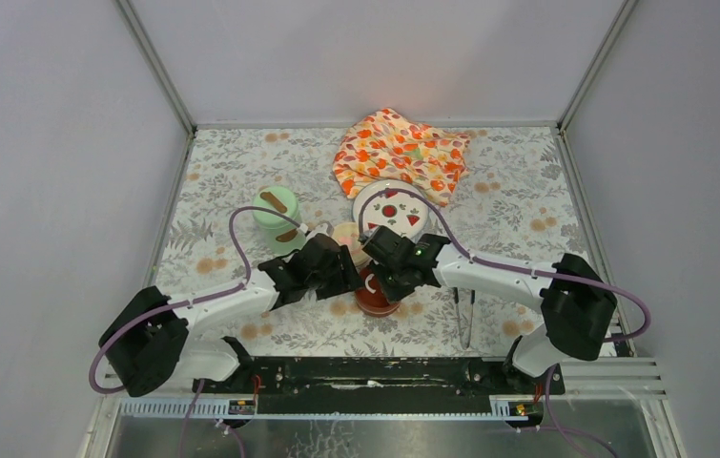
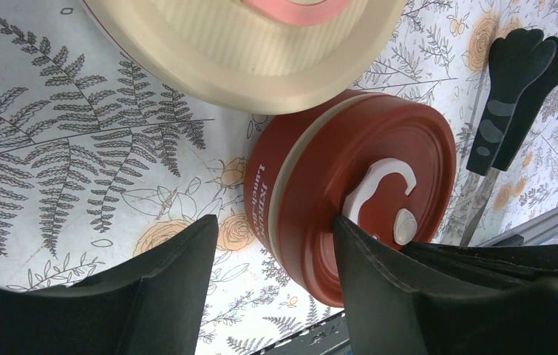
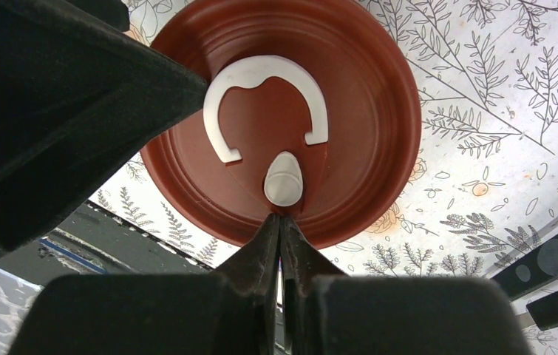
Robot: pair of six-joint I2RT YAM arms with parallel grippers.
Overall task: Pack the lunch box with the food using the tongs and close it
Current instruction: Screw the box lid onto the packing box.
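Note:
The lunch box's dark red-lidded pot stands near the table's front, its lid on. Behind it are the cream-lidded pot and the mint-green pot. My left gripper is open: one finger hangs over the table left of the red pot, the other rests on its lid. My right gripper is shut, its tips against the red lid just below the white plug. The tongs lie on the table to the right. No food is in view.
A white plate with fruit prints sits behind the two grippers, and an orange flowered cloth lies at the back. Grey walls close in the table on three sides. The black mounting rail runs along the near edge.

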